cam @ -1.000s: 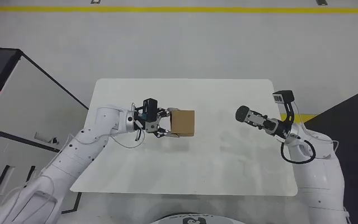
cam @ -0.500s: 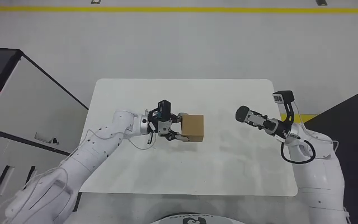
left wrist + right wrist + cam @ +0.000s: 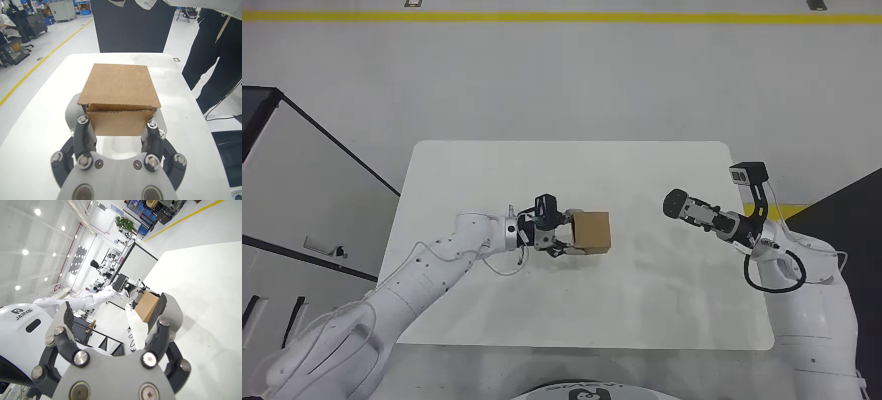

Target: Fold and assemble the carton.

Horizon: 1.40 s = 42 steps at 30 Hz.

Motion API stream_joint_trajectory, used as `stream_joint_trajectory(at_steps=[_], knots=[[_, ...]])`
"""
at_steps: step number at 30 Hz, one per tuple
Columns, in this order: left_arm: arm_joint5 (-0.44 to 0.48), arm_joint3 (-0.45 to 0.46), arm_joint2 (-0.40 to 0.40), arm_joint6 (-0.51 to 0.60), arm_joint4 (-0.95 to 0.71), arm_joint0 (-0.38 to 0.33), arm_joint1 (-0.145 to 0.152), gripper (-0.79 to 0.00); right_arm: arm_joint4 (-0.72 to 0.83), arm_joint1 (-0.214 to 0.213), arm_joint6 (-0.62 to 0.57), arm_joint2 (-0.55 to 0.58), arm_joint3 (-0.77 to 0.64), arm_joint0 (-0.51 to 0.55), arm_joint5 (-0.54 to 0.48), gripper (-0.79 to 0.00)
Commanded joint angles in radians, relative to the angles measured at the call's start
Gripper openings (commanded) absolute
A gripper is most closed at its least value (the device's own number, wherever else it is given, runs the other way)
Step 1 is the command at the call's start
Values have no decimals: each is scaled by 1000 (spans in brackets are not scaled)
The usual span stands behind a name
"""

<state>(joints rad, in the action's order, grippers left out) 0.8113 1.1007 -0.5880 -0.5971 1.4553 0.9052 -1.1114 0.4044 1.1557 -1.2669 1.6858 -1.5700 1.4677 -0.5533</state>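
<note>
Place: industrial robotics lab hall
Floor: white, with a yellow line (image 3: 562, 16)
Storage: blue bins (image 3: 83, 12), a metal cabinet (image 3: 60, 10)
Ceiling: high, with rows of lights (image 3: 25, 252)

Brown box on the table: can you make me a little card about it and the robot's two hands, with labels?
Thing: brown cardboard carton, box-shaped, top flap folded down flat
Where: on the white table, near its middle
Left gripper: fingers on both sides of the carton's end, gripping it
Right gripper: fingers open, holding nothing, apart from the carton, off to the robot's right
Gap: thin slit under the top flap at the end nearest the left gripper
</note>
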Motion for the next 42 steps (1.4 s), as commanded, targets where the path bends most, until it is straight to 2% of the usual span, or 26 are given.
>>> stream_joint_trajectory(at_steps=[1, 10, 19, 42], knots=[[6, -5, 2, -7, -2, -1, -1, -785, 0, 0, 0, 0, 0, 0, 0, 0], [24, -2, 0, 28, 7, 8, -2, -785, 0, 0, 0, 0, 0, 0, 0, 0], [6, -63, 13, -4, 55, -2, -18, -785, 0, 0, 0, 0, 0, 0, 0, 0], [1, -312, 102, -182, 128, -68, -107, -785, 0, 0, 0, 0, 0, 0, 0, 0]])
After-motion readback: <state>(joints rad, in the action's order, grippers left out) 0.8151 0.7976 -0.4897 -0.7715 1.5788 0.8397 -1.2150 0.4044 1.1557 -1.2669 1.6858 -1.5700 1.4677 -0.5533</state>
